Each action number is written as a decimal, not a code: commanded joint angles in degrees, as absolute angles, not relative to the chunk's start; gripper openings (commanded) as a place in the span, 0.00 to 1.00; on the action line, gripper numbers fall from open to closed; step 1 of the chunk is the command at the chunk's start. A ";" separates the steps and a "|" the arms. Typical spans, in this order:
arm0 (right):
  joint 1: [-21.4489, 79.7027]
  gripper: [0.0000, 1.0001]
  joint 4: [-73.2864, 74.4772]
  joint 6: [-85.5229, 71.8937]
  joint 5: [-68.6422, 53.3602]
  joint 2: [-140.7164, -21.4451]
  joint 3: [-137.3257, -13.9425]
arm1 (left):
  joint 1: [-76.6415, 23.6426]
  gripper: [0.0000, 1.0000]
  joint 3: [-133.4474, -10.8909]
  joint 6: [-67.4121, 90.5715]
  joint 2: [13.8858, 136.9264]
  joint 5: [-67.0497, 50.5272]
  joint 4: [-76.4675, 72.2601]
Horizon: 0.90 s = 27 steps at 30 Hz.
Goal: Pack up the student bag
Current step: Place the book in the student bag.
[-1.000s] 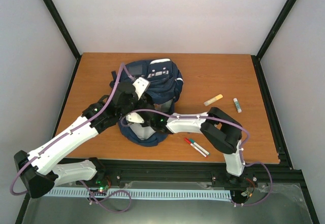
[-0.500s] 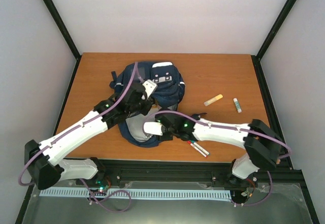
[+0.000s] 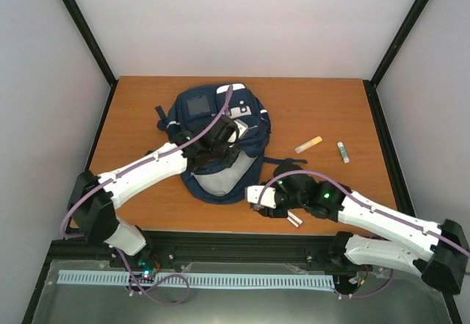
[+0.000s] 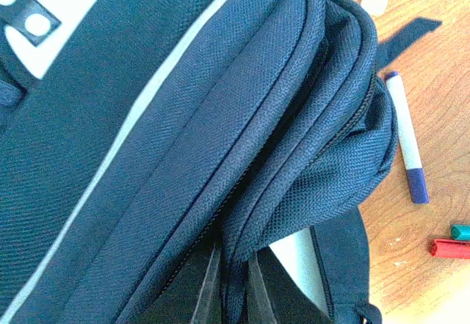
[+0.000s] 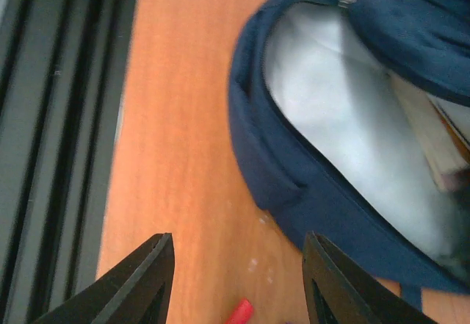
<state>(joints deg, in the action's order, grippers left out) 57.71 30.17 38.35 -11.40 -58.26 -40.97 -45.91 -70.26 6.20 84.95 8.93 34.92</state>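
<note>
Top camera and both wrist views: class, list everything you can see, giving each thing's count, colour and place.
student bag: one, navy with white stripes, mid-table, mouth open toward the near edge.
orange marker: one, yellow-orange, right of the bag.
white tube: one, white and green, right of the orange marker.
white-and-blue marker: one, on the wood beside the bag.
red-tipped pen: one, red, beside a teal piece, near the white-and-blue marker.
table: one, brown wood.
left gripper: one, black, shut on a fold of the bag.
right gripper: one, black, open and empty, over the wood by the bag's mouth.
</note>
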 commanded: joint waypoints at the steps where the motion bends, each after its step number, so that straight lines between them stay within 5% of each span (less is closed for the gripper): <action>1: 50.49 0.49 31.05 36.40 -14.23 -52.84 -38.97 | -45.62 0.10 -73.00 10.08 89.57 9.07 36.71; 7: 42.41 0.49 28.42 33.08 -13.98 -50.29 -38.23 | -45.62 0.17 -72.03 12.22 95.24 3.94 33.85; 12: 38.41 0.52 25.75 31.25 -9.65 -51.59 -38.34 | -45.62 0.38 -71.42 14.75 96.59 -0.36 32.35; 20: 34.51 0.57 25.99 30.02 -9.97 -55.10 -40.53 | -45.62 0.67 -67.74 17.18 85.57 0.67 33.02; 27: 34.19 0.58 27.35 30.29 -14.00 -61.19 -46.53 | -45.62 0.73 -59.19 23.16 74.31 8.95 35.16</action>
<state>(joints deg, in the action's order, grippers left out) 34.72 27.55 30.76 -10.70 -58.41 -41.74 -45.95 -63.42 18.48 79.00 3.05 33.87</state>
